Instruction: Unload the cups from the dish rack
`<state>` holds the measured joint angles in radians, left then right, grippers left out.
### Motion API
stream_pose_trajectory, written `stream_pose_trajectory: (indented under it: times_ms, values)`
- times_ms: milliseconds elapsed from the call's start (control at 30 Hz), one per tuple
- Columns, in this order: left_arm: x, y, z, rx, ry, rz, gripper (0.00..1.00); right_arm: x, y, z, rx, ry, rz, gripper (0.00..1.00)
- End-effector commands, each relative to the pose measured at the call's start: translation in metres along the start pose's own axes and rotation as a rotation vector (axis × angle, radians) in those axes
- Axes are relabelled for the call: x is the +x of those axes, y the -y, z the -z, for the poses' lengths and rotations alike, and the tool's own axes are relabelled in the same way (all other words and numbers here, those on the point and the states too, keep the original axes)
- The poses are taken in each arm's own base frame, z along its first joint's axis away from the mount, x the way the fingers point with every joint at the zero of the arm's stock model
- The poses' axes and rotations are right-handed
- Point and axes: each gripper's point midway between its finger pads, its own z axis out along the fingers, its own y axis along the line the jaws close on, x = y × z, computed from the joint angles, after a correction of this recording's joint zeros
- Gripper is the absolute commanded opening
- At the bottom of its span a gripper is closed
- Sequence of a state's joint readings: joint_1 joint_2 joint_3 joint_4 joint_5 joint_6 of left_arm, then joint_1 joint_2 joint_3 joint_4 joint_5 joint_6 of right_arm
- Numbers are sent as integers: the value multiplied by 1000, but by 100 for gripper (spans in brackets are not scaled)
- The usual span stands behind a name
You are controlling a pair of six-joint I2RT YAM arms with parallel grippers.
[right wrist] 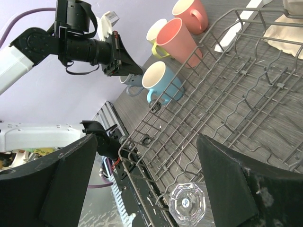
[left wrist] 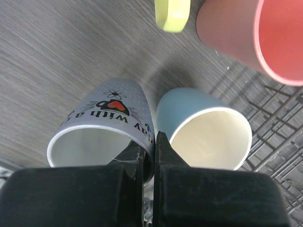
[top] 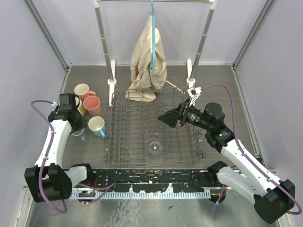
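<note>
Bench test, mid-unload: only one cup sits in the dish rack (top: 142, 163). It is the clear glass (top: 155, 147), low between the prongs toward the rack's near edge. Its round face is up, so its axis runs approx. vertical; mouth-up or base-up, can't tell.

The right gripper (top: 162, 118) hangs over the rack's middle w/ jaws spread wide, holding nothing, touching nothing. The glass lies below those jaws, on the side toward the arm bases and a touch left. In the right wrist view it shows low between the two fingers. The right arm is clearly the nearer one. Judgement: the next move calls for a drop and a pull-back so the jaws straddle the glass.

Off the rack's left side, on the table (top: 227, 94), stand the salmon-pink mugs (top: 92, 105), pale yellow mug (left wrist: 171, 14), light blue mug (left wrist: 189, 109) and grey-blue mug (left wrist: 102, 113). The left gripper (left wrist: 150, 142) is clenched, apparently pinching the grey-blue mug's wall, just beside the light blue mug.
</note>
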<state>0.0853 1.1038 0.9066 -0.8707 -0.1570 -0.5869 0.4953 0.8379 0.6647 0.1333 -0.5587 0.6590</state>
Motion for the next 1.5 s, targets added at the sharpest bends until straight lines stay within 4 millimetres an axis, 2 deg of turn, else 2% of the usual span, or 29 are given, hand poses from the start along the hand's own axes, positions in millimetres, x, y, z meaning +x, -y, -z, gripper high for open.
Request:
stream_pose_trajectory:
  times_ms: [0,333,367,567,767,900,967,1133,1267,1333,1467]
  values:
    - [-14,7,-18,57,0,34,0,-18,-9,-2,-22,47,43,92]
    - [-15,-3,-36,12,-73,81,0,-18,-11,-4,-40,46,35,92]
    - [-11,-5,-43,-10,-101,79,0,-18,-11,-4,-38,47,35,92]
    - [-8,-13,-51,-55,-129,86,0,-17,-12,-1,-41,51,40,92]
    - [-3,-11,-56,-50,-177,86,0,-18,-15,2,-46,55,44,92]
    - [-6,-11,-53,-47,-161,86,13,-17,-15,3,-40,53,46,92]
    - [-8,-11,-50,-42,-148,88,15,-16,-14,4,-38,50,46,92]
    - [-12,-7,-42,-14,-121,92,28,-13,-11,2,-31,41,43,92]
    - [-18,-2,-33,16,-94,98,42,-11,-7,1,-18,29,35,92]
    - [-25,0,-23,36,-55,105,49,-10,-6,0,-17,24,28,92]
    - [-34,5,-6,74,-2,117,55,-8,-4,-3,-13,16,11,92]
